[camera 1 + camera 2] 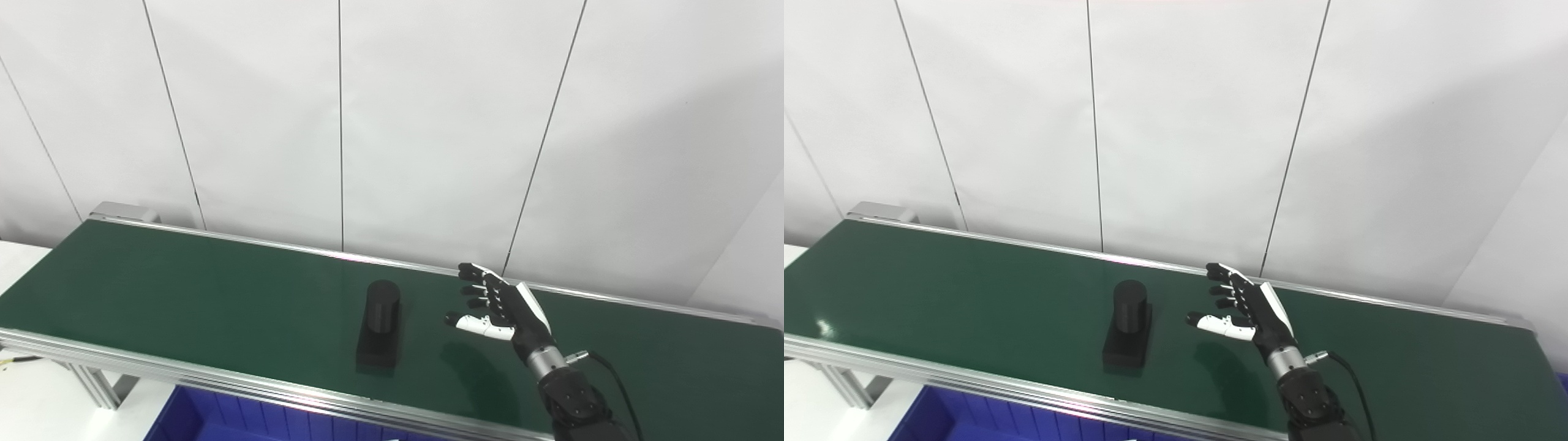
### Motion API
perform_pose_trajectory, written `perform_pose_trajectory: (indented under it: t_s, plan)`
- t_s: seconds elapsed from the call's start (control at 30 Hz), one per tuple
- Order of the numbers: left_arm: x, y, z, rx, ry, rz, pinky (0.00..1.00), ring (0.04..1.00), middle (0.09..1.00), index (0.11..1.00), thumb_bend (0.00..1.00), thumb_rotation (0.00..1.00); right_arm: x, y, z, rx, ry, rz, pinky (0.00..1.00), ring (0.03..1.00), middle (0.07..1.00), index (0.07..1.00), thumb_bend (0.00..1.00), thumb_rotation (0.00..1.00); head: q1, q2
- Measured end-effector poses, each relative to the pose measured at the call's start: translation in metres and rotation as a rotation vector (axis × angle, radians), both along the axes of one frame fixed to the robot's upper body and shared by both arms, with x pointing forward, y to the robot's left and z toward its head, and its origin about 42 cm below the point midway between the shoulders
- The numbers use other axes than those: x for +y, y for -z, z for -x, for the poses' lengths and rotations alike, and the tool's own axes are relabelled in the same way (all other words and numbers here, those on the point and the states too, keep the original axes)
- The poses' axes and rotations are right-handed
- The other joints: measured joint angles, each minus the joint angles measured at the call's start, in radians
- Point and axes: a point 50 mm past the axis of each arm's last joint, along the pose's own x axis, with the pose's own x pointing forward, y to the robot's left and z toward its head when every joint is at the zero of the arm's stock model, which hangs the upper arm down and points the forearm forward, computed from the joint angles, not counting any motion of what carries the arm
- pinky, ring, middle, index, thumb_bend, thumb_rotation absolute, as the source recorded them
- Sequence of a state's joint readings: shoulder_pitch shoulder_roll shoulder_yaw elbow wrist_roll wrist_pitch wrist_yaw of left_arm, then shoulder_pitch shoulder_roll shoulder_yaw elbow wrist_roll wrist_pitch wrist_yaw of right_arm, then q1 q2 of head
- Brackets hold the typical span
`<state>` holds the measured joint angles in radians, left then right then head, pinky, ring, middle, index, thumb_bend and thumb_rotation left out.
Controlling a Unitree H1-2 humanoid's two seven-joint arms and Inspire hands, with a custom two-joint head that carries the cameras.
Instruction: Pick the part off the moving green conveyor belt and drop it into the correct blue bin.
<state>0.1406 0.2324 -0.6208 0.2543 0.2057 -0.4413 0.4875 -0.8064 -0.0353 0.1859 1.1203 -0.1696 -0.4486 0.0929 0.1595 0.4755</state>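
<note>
**Part lies to the left of the open right hand, near edge of belt**

The part, a black piece made of a flat rectangular base with an upright cylinder on its far end, sits on the green conveyor belt, towards the near rail and about mid-length of the visible belt. The long axis of the base runs roughly across the belt, from the near rail towards the wall.

The right hand hovers over the belt just to the right of the part, apart from it, holding nothing. Fingers are spread and point left towards the part; the thumb is extended on the near side. A clear gap of belt shows between fingertips and cylinder.

The left hand is not in view, so the right hand is the only candidate for the pick.

A blue bin shows below the near rail, left of the part; its contents cannot be determined.

Judgement: the grasp calls for a leftward reach, closing around the cylinder.
</note>
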Motion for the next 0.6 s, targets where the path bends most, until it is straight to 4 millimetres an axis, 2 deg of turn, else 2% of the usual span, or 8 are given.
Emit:
perform_pose_trajectory:
  t_s: [0.43, 0.6]
  plan:
    - [-0.0009, -0.0033, 0.0031, -0.004, 0.007, 0.010, 0.75, 0.834, 0.832, 0.804, 0.98, 1.00, 0.0066, 0.0017, -0.0053, 0.006, 0.015, 0.084, 0.75, 0.789, 0.855, 0.848, 0.89, 0.28, -0.008, 0.008]
    - [-0.0006, -0.0031, 0.0035, -0.001, 0.009, 0.010, 0.76, 0.840, 0.836, 0.808, 0.99, 1.00, 0.0082, 0.0043, -0.0052, 0.008, 0.010, 0.144, 0.73, 0.775, 0.843, 0.853, 0.89, 0.30, -0.008, 0.009]
